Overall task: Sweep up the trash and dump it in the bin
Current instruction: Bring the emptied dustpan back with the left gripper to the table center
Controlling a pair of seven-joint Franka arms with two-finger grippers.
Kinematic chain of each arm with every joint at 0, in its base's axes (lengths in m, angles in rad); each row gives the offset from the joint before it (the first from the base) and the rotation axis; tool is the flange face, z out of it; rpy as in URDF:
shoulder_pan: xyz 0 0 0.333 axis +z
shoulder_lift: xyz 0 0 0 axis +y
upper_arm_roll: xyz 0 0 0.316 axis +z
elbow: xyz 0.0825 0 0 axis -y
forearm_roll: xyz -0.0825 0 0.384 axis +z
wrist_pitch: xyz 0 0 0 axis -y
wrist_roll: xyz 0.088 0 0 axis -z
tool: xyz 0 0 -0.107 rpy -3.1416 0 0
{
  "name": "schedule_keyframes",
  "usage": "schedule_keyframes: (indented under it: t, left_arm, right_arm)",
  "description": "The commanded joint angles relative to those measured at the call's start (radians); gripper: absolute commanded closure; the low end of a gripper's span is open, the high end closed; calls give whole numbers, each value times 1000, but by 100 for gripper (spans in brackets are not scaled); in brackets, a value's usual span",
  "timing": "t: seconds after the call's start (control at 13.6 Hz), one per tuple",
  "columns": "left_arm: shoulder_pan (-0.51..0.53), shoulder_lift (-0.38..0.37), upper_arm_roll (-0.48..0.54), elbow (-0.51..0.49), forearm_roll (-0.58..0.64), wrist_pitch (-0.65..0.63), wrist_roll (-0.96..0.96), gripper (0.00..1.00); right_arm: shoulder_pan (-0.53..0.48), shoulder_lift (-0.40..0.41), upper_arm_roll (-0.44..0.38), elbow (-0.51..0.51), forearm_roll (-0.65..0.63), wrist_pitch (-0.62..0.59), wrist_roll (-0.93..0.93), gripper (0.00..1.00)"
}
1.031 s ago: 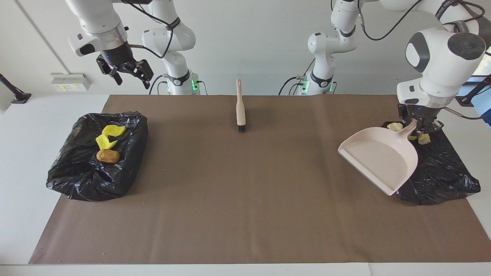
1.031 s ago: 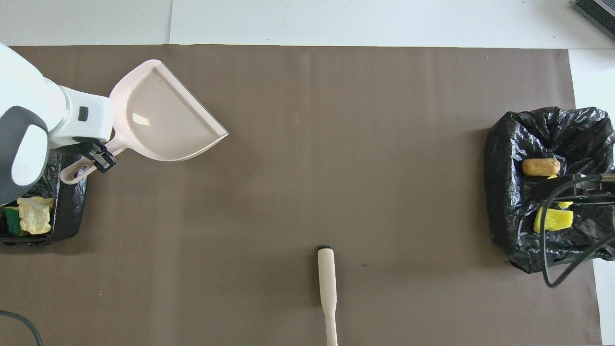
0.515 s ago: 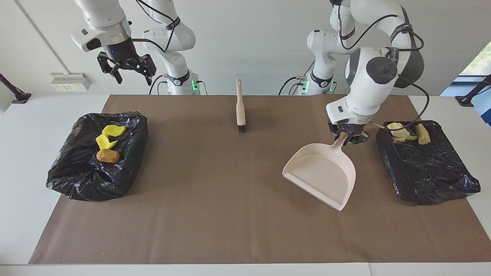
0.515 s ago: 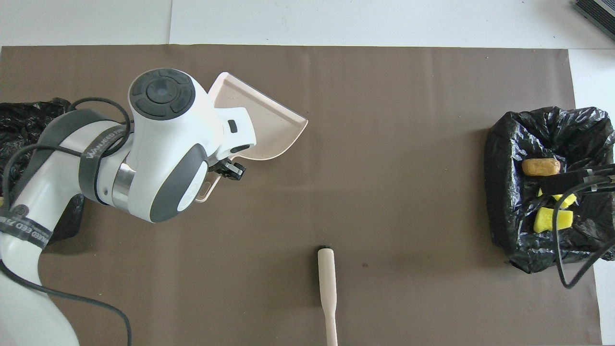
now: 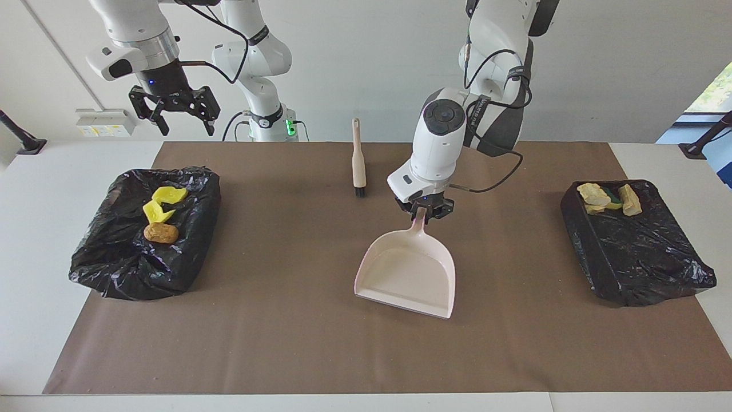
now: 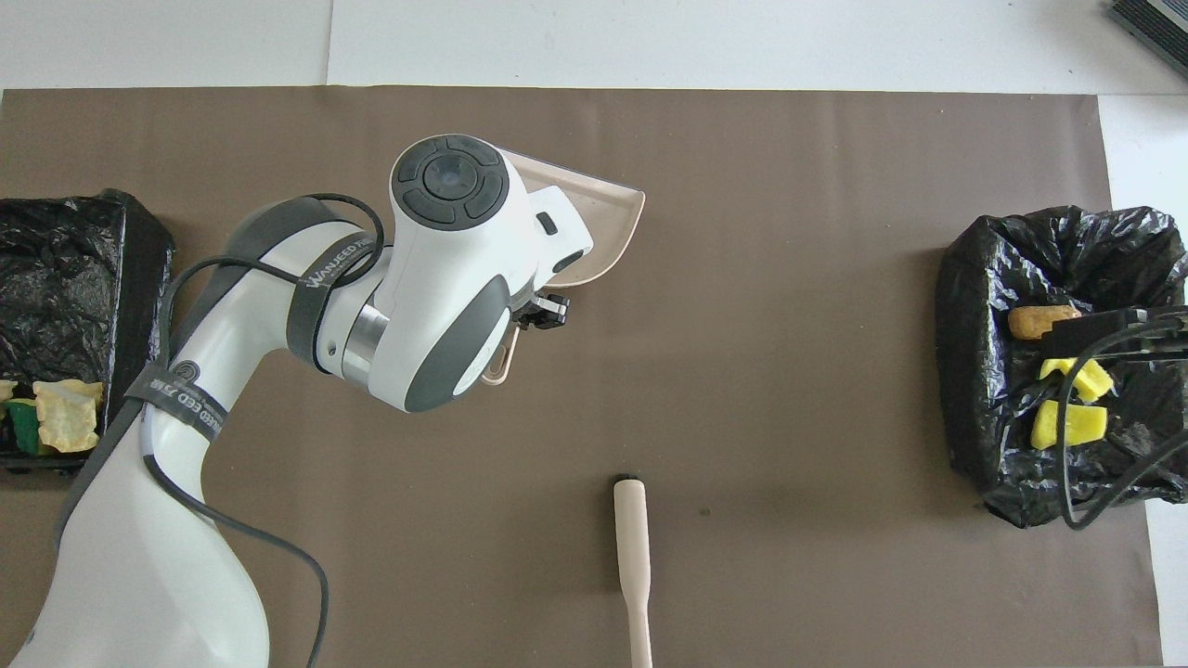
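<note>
Pale pink dustpan [image 5: 407,274] at frame centre. Beige brush [image 5: 358,157], black bristles. Brown mat [image 5: 286,320] over white bench [image 5: 34,240]. Glossy black bin liners [image 5: 114,263] at both sides. Trash [image 5: 162,212]: bright yellow, orange-brown; tan and green at right. White arms, black pincers.

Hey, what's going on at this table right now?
The left gripper is shut on the handle of the pink dustpan, holding it over the middle of the brown mat. The right gripper waits open, raised above the table's edge near one bin. The trash already lies in the two black-lined bins, and the brush lies untouched.
</note>
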Motion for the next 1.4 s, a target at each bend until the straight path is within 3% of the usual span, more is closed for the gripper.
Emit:
schedule_keyframes:
  t: [0.0,0.29,0.44,0.66,1.18,1.25,1.33]
  left_arm:
    - [-37,62,19,79,-22,7,-62,100]
    - [-64,97,20,96,-71,67,-166,100]
    - [-117,223,34,215,-64,67,-263,100]
    - [-140,278,34,249,-57,120,-292,100]
    - [-133,240,30,125,-83,194,-271,100]
    - [-131,239,30,125,-85,196,-224,85]
    - [-131,237,31,122,-82,185,-187,55]
  right_arm:
    - [-11,0,5,4,18,-3,14,0]
    - [-11,0,5,4,18,-4,14,0]
    - [-13,0,5,4,18,-4,14,0]
    - [-13,0,5,4,18,-4,15,0]
    - [-13,0,5,4,18,-4,15,0]
    - [-13,0,5,4,18,-4,14,0]
    - [-13,0,5,4,18,-4,15,0]
